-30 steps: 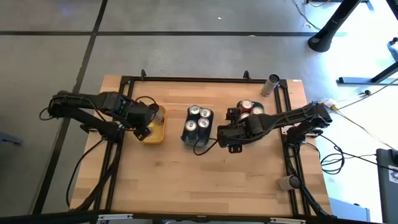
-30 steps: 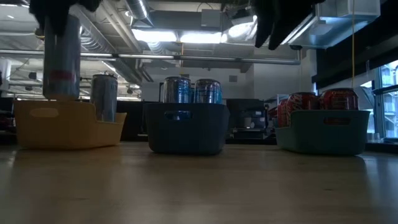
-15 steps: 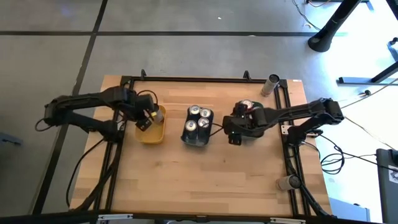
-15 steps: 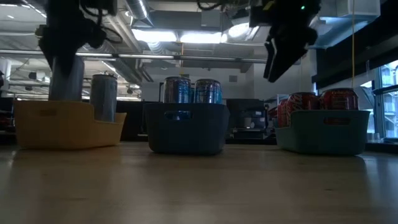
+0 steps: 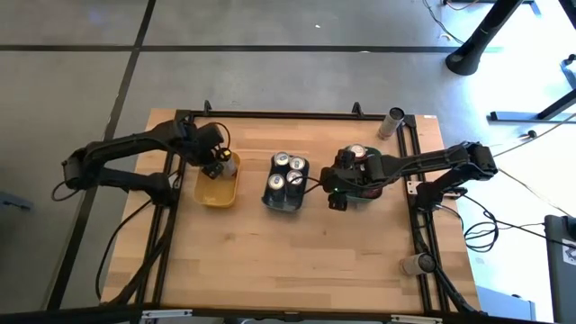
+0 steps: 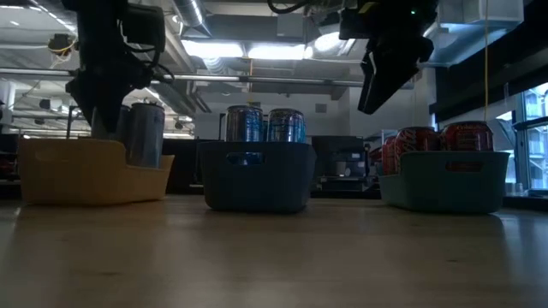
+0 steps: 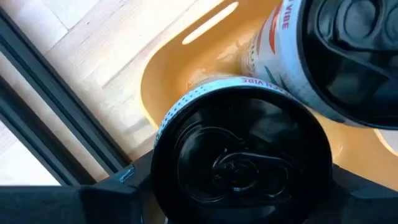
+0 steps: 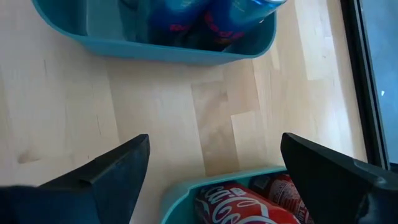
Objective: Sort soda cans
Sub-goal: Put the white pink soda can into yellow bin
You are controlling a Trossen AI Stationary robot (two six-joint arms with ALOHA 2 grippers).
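My left gripper (image 5: pixel 214 159) stands over the far end of the yellow tray (image 5: pixel 219 187), shut on a silver can with a dark top (image 7: pixel 242 155). A second silver can (image 7: pixel 336 56) stands right beside it in that tray. In the low view the left gripper (image 6: pixel 104 81) hides most of the held can; the second can (image 6: pixel 145 133) shows beside it. My right gripper (image 5: pixel 336 186) is open and touches nothing. It hangs above the table (image 8: pixel 205 118) between the grey-blue tray (image 5: pixel 286 183), which holds several cans, and the teal tray (image 5: pixel 364 171) of red cans (image 8: pixel 239 205). My left gripper holds the dark-topped can by its upper wall just under the rim (image 7: pixel 180 109), pinched between the two fingers (image 7: pixel 93 199), one on either side. The fingers come from above, pointing down. The can stands upright with its lower part inside the yellow tray; whether its base rests on the tray's floor is hidden.
Black frame rails (image 5: pixel 180 135) run along the table's left, right and far edges. One loose can lies at the far right corner (image 5: pixel 393 120), another near the right edge (image 5: pixel 417 263). The near half of the wooden table (image 5: pixel 288 261) is bare.
My left gripper has moved toward the far edge and down, carrying the can from above the yellow tray into it, beside the second can. My right gripper has shifted from the near side of the teal tray to above its left edge, turned, and come down a little.
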